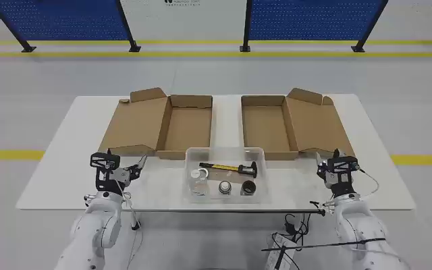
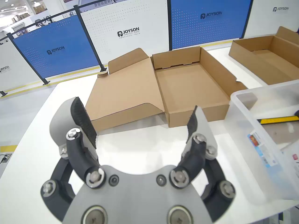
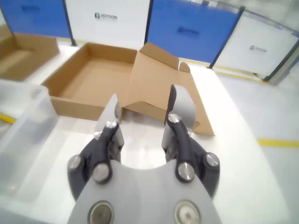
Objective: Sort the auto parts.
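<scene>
Behind clear plastic bin (image 1: 227,149) | two shallow cardboard boxes (image 1: 189,128) (image 1: 264,128) | smooth white table (image 1: 67,155)

— What stands behind the white table (image 1: 61,162)?
— Blue fence panels (image 1: 64,17) on black posts (image 1: 246,27), with a white panel (image 1: 182,13) between them.
— And the floor (image 1: 216,74)?
— Grey, crossed by yellow lines (image 1: 202,42). Black cables (image 1: 291,233) hang below the table's front edge.
</scene>
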Robot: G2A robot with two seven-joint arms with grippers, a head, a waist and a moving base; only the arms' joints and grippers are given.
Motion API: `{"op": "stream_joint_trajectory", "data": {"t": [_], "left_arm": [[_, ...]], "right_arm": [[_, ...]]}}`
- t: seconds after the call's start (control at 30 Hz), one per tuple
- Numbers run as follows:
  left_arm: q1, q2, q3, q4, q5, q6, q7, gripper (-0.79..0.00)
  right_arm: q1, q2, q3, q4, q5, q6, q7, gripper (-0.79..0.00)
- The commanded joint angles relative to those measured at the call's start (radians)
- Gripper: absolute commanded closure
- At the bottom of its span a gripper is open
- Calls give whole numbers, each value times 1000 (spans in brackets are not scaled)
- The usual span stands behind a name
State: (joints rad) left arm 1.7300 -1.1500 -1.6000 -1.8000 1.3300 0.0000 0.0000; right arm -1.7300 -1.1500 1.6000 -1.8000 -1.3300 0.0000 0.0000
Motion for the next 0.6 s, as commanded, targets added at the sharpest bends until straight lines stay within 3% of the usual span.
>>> {"op": "stream_joint_trajectory", "data": {"t": [0.0,0.37,0.4,0.57], "left_arm": [[0,0,0,0,0,0,0,-784],[0,0,0,0,0,0,0,-785],[-2,0,-1,-3,0,0,1,-785],[-35,0,12,-44,11,-44,-21,-785]], "right_arm": [[0,0,0,0,0,0,0,-395],[0,0,0,0,0,0,0,-400],[0,0,0,0,0,0,0,-785],[0,0,0,0,0,0,0,-785]]}}
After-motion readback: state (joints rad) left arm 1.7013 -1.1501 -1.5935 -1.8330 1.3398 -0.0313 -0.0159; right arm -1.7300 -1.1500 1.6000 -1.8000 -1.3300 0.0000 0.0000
